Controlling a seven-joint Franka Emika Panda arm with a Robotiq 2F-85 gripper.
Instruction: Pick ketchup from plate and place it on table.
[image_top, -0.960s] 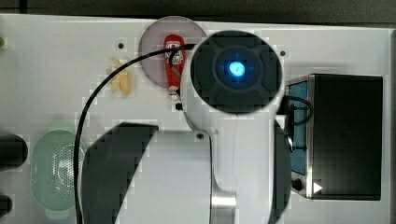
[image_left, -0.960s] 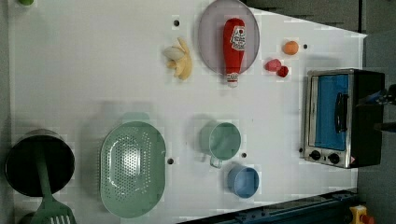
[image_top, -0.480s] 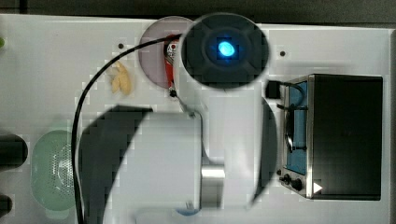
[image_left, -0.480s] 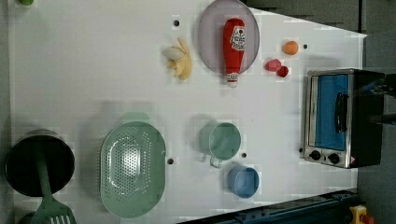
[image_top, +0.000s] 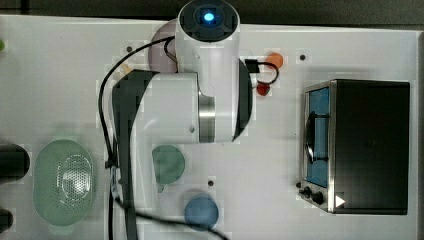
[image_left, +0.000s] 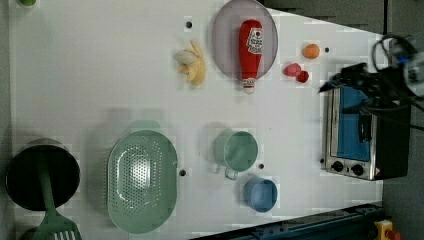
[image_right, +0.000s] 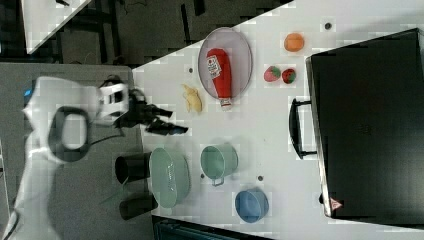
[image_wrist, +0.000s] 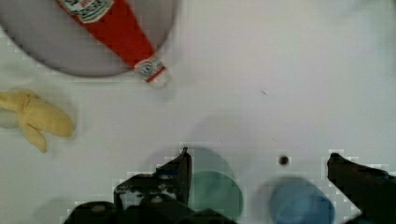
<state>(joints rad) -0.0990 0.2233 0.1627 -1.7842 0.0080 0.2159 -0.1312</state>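
The ketchup, a slim red bottle with a printed label, lies flat on the pale lilac plate at the far side of the white table. Its pale cap end pokes over the plate's rim. The right view shows the ketchup on the plate too, and the wrist view shows the ketchup with its cap past the plate. My gripper is open, holds nothing, and hangs high above the table, well apart from the bottle. In the top view my arm hides the bottle; a sliver of plate shows.
A peeled banana lies beside the plate. Two red fruits and an orange one lie on its other side. A green cup, blue dish, green colander, toaster oven and black pot stand around.
In the top view my arm has swung toward the view's top edge and now covers the ketchup and most of the plate. My gripper has come into the left view at its right. The bottle has not moved.
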